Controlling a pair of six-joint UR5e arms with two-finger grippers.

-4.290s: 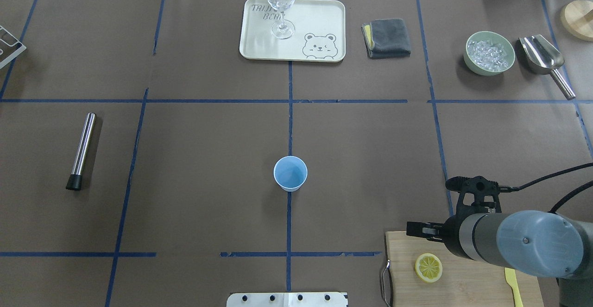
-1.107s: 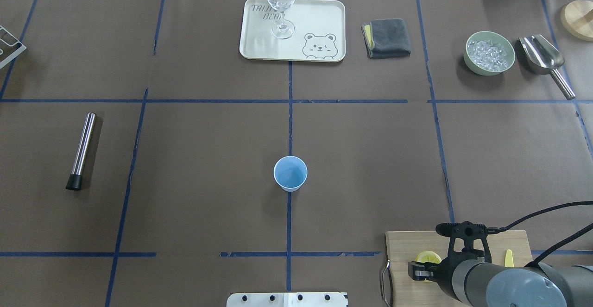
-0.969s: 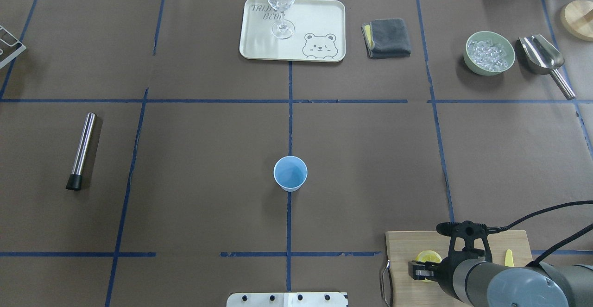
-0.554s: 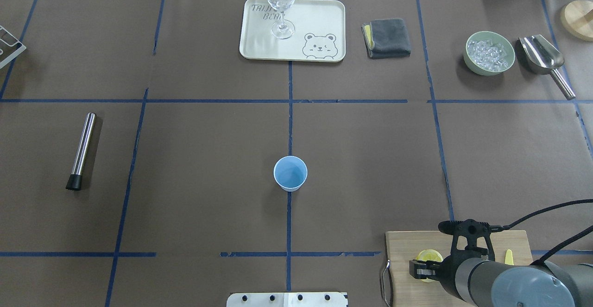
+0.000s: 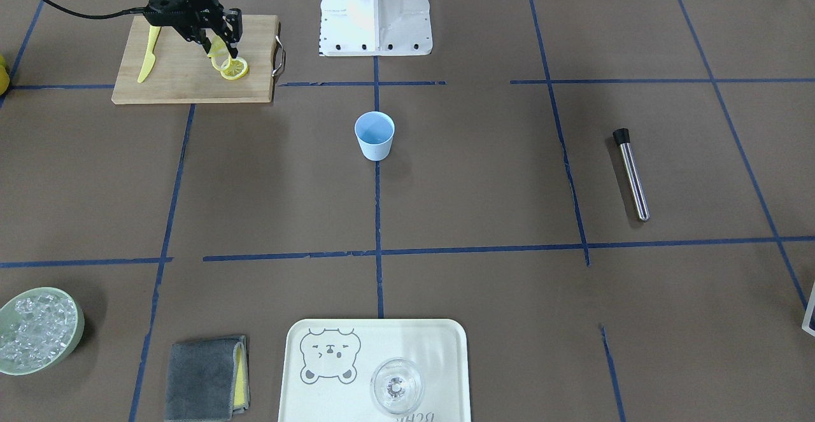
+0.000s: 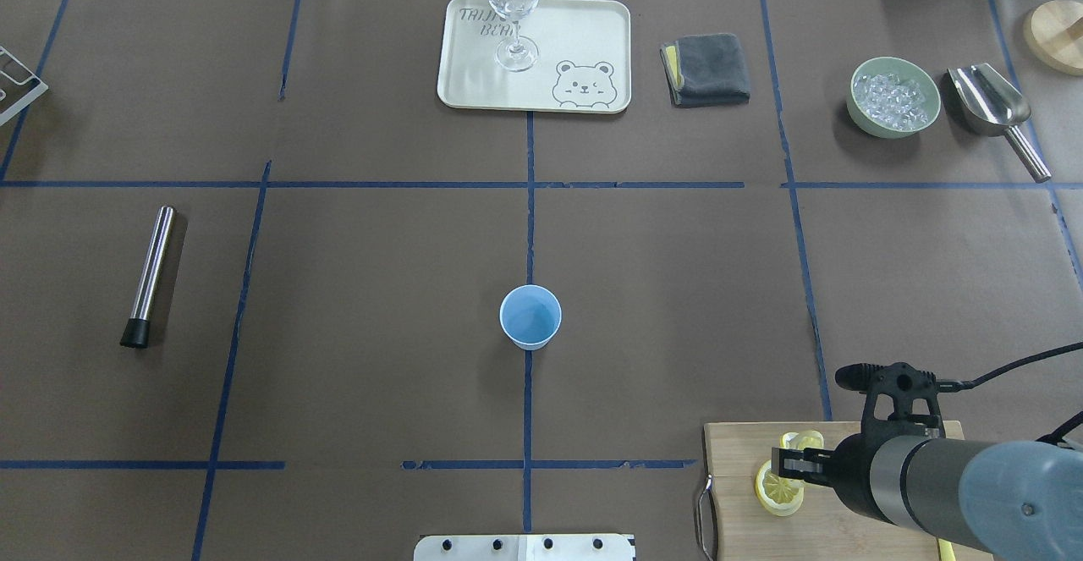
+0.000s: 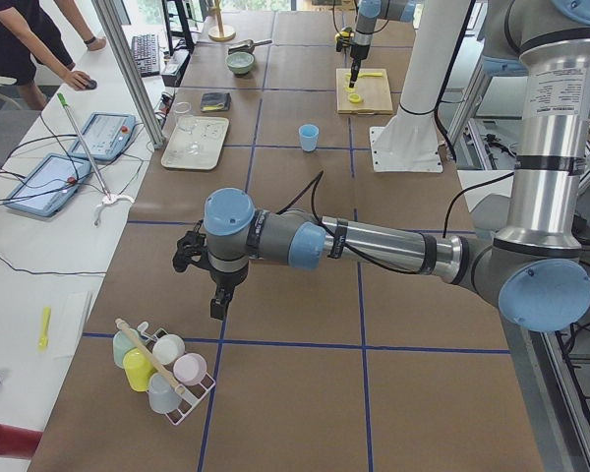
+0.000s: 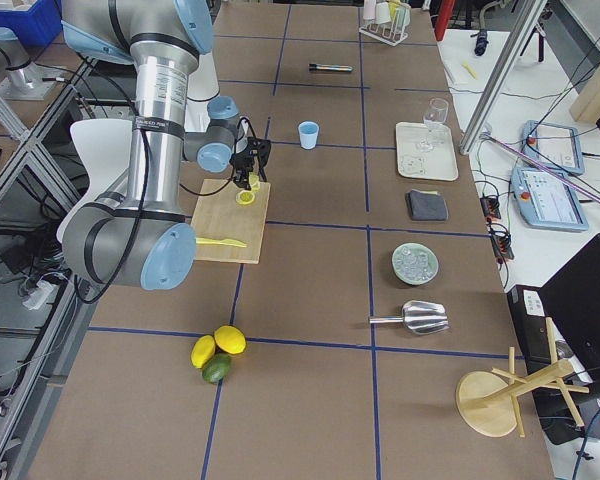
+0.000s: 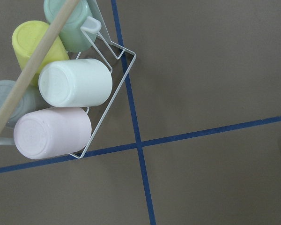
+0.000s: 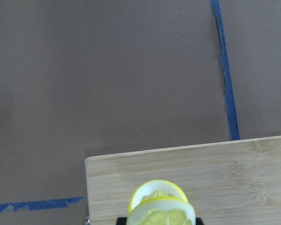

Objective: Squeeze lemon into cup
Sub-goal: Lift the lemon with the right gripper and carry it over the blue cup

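The right gripper (image 5: 221, 45) pinched 1 lemon slice (image 5: 218, 56) just above the cutting board (image 5: 184, 81) at the table's near right, with a 2nd slice (image 5: 234, 69) lying beneath. The cup (image 5: 374, 134) stood well apart, mid-table. The pickup looked done. The next move was probably to carry the slice over the cup's mouth. Whether the left gripper (image 7: 217, 307) was spread or closed could not be told.

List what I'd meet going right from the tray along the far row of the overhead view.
Tray → grey cloth → bowl of ice → metal scoop
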